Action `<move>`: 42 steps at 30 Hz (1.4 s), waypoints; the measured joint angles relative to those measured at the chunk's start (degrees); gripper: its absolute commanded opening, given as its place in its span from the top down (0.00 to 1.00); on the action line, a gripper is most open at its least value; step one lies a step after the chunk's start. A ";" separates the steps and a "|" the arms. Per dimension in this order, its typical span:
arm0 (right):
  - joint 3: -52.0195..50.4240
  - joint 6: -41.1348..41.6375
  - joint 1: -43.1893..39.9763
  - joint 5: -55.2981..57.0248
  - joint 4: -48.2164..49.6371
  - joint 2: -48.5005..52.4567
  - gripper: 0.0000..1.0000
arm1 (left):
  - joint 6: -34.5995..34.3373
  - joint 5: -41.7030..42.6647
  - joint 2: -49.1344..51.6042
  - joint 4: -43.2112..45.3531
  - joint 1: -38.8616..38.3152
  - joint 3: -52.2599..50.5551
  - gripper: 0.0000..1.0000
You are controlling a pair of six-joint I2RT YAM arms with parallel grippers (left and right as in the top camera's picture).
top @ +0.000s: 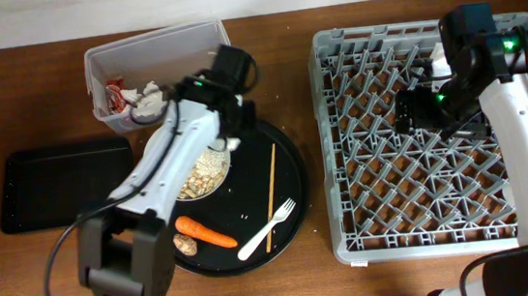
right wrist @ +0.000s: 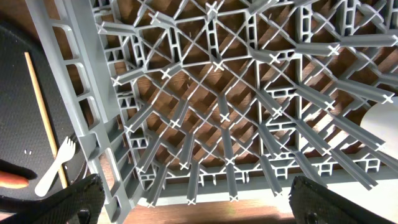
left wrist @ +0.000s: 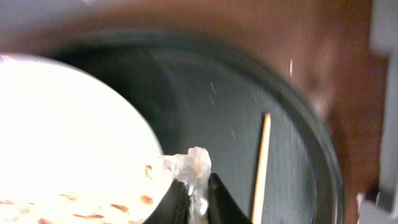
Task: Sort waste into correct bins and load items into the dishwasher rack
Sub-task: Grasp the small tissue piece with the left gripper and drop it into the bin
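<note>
My left gripper [left wrist: 198,194] is shut on a crumpled clear wrapper [left wrist: 189,165], held over the round black tray [top: 291,179] at the rim of a white bowl of food scraps [top: 201,176]. On the tray lie a wooden chopstick [top: 272,196], a white plastic fork [top: 267,229], a carrot [top: 206,233] and a small potato [top: 186,244]. My right gripper [right wrist: 193,199] is open and empty above the grey dishwasher rack [top: 342,150]. The chopstick [right wrist: 45,115] and fork [right wrist: 56,166] also show in the right wrist view.
A clear plastic bin [top: 101,66] with wrappers stands at the back left. A black rectangular tray [top: 64,187] lies at the far left. A white object [right wrist: 380,121] sits at the rack's edge in the right wrist view.
</note>
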 measured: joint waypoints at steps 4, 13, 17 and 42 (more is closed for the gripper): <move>0.00 -0.57 0.00 0.00 -0.04 0.00 0.01 | 1.33 -4.31 -1.51 8.02 7.67 2.34 0.66; -0.02 -0.81 0.00 0.00 -0.04 0.00 0.01 | 1.92 -5.66 -1.27 27.50 14.86 2.38 0.23; -0.02 -0.81 0.00 0.00 -0.07 0.00 0.02 | 1.70 -6.40 -0.35 27.45 14.88 2.38 0.23; -0.02 -0.79 0.00 0.00 -0.13 0.00 0.01 | 1.33 -1.18 -2.58 3.69 14.34 1.05 0.19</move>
